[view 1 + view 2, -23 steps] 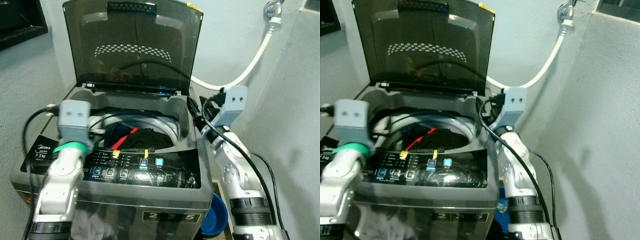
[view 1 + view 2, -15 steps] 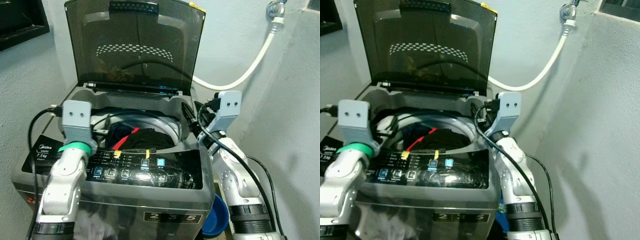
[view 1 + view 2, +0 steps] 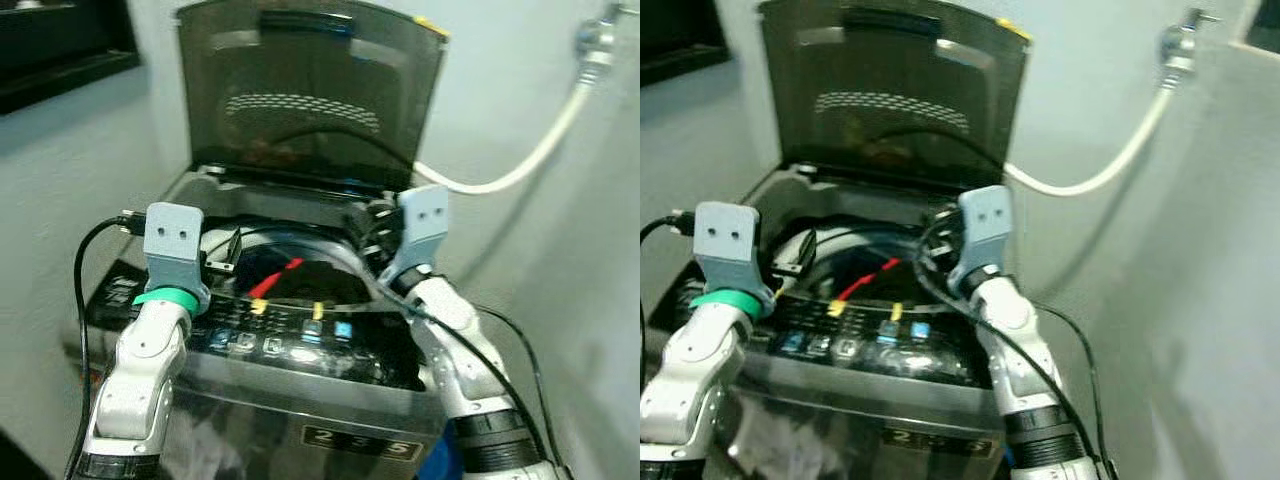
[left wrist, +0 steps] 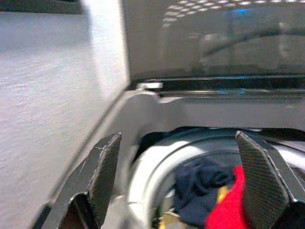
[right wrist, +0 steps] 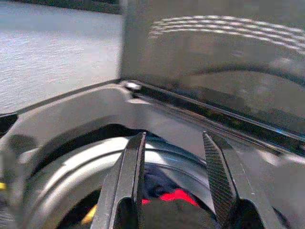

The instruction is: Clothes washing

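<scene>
A grey top-loading washing machine (image 3: 350, 440) stands before me with its smoky lid (image 3: 310, 100) upright. In its drum lie dark clothes (image 3: 320, 285) with a red piece (image 4: 233, 205) and a navy piece (image 4: 200, 183). My left gripper (image 4: 183, 181) hovers over the drum's left front rim, fingers (image 4: 105, 171) wide apart and open, nothing between them. Over the drum's right rim my right gripper (image 5: 174, 186) points toward the lid hinge; it is open and holds nothing. The head views show both wrists, left (image 3: 172, 255) and right (image 3: 420, 225), above the tub.
The control panel (image 3: 300, 340) with lit buttons and yellow tags runs along the machine's front. A white hose (image 3: 530, 160) leads from a wall tap (image 3: 597, 35) to the machine's back. Walls close in on the left and right.
The view has shifted and blurred as the camera moved. The right gripper has come inward over the drum, from beside the machine's right edge to above the tub.
</scene>
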Robot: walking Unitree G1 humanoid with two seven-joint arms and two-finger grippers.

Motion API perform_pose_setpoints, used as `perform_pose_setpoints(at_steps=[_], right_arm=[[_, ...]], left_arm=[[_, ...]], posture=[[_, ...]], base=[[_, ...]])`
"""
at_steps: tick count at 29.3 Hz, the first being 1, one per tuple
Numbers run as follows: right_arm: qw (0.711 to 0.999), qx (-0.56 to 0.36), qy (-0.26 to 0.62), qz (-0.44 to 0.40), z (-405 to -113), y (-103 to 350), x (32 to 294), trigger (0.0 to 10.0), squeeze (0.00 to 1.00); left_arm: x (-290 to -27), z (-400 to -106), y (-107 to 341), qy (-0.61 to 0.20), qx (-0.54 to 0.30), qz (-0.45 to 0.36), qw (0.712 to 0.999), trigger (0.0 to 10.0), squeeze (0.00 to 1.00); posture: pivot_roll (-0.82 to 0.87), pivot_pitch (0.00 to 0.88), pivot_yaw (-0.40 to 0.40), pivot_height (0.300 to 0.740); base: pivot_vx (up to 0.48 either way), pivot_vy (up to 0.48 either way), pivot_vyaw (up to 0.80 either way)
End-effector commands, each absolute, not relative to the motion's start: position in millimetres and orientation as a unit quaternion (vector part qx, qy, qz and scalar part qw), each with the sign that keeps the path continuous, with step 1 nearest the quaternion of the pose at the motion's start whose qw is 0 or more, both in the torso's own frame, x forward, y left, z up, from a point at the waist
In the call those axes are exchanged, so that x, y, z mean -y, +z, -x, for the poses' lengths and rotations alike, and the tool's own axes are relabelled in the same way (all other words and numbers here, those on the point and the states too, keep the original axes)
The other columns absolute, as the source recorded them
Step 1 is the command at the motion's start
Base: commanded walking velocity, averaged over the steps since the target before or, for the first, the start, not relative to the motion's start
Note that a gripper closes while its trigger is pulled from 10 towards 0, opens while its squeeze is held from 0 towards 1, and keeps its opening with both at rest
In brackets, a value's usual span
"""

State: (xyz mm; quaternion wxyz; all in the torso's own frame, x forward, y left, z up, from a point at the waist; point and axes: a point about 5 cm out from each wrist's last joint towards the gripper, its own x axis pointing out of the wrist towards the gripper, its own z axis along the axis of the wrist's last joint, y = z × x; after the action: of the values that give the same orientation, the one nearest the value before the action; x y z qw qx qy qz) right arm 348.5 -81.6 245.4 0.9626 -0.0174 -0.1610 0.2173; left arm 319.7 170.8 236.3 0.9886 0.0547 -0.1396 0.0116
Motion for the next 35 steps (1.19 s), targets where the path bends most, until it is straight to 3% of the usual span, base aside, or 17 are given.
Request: perform_pose_setpoints(at_steps=[1,35], right_arm=[[0.962,0.167,0.214,0.024,-350.4,248.6,84.3,10.0,0.00],[0.965,0.179,0.188,0.023,-351.7,248.3,97.7,10.0,0.00]], left_arm=[[-170.0,-319.7,233.6,0.008,0.134,-0.059,0.989,10.0,0.00],[-160.4,-325.8,239.8,-0.037,0.137,-0.086,0.986,10.0,0.00]], posture=[[0.11,0.000,-0.013,0.740],[0.13,0.000,0.031,0.740]], base=[[0.000,0.000,0.80],[0.000,0.000,0.80]])
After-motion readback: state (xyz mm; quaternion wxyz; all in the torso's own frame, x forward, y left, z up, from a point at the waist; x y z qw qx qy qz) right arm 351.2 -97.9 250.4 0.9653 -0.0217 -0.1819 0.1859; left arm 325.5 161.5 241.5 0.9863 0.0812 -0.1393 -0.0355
